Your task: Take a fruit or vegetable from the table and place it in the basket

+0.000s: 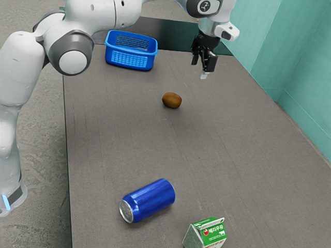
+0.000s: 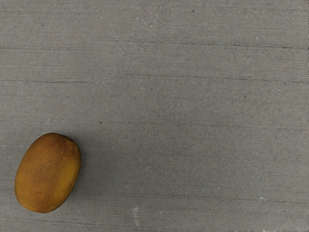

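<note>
The tool (image 1: pixel 200 68), its 2 fingers spread, hangs above the table (image 1: pixel 114 134), apart from the brown fruit (image 1: pixel 171 100).

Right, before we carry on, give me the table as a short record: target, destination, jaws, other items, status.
target: brown oval fruit, lying on the grey table
destination: blue plastic basket, at the table's far end in the exterior view
jaws: apart, nothing between them, raised above the table
other items: blue metal can on its side; green-and-white carton near it
status: fruit not yet grasped, outside the basket
</note>
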`<state>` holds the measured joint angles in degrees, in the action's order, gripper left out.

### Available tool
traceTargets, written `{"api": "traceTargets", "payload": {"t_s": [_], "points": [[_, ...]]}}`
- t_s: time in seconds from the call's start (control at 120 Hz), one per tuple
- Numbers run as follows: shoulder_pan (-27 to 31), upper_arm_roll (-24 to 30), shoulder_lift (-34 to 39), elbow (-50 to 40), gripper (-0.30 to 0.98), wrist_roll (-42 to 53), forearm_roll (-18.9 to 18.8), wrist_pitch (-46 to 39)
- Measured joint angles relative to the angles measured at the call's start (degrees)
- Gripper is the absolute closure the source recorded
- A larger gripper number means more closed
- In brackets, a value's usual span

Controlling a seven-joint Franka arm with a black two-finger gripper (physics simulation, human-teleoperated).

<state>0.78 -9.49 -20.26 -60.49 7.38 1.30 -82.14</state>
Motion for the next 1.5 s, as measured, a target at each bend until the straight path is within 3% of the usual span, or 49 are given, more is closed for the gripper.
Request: {"api": "traceTargets", "payload": {"t_s": [0.333,0.725,0.925,1.5], "points": [[-0.05,-0.35,2.65,0.22,0.0,1.48,1.76,-0.23],[8.81,-0.9,-7.47,-0.15,0.0,15.05,0.79,-5.67],[9.56,-0.8,-10.28,-0.47,0.0,21.97,0.86,-7.86],[9.49,-0.9,-7.62,-14.54,0.0,32.61,1.04,-12.09]]}}
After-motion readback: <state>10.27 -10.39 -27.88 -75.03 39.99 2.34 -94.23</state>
